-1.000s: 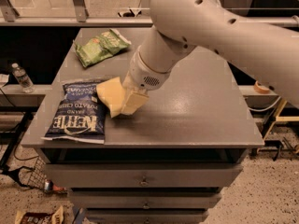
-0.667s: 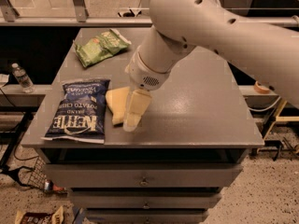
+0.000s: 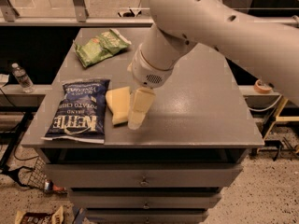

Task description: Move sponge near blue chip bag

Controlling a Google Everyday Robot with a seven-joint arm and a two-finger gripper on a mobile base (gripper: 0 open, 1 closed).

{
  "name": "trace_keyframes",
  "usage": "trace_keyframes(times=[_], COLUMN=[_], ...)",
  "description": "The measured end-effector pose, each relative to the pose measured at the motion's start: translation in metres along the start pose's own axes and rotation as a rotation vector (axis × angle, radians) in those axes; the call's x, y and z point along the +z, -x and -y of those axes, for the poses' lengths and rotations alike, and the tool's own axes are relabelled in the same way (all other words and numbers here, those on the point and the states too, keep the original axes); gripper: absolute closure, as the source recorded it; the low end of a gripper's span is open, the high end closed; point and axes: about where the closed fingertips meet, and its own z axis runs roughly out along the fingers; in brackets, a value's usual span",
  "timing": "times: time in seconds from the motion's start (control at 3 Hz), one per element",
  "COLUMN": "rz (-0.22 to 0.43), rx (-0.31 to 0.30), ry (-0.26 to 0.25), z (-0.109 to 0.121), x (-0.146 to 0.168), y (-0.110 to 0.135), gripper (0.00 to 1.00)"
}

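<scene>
The pale yellow sponge [image 3: 117, 101] lies on the grey table top [image 3: 201, 106], its left edge right beside the blue chip bag [image 3: 78, 110]. The bag lies flat near the table's front left corner, its white lettering facing up. My cream-coloured gripper [image 3: 128, 121] points down at the sponge's right side, low over the table near the front edge. The big white arm [image 3: 219, 22] reaches in from the upper right and hides the table behind it.
A smaller green chip bag [image 3: 99, 45] lies at the table's back left. A water bottle [image 3: 21, 77] stands on a lower ledge to the left. A tape roll [image 3: 262, 86] sits on a ledge to the right. Drawers [image 3: 145, 176] are below the table top.
The gripper has opened wider and the sponge has come down. The sponge now rests on the table beside the blue chip bag instead of being held tilted above it.
</scene>
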Motion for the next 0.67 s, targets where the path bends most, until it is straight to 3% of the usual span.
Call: trace_keyframes(times=[0.33,0.67], rz=[-0.052,-0.161], rx=[0.008,0.092], ry=[-0.016,-0.100], z=[0.012,0.032], x=[-0.019,-0.071], y=[-0.040,-0.126], gripper=[0.00,0.00])
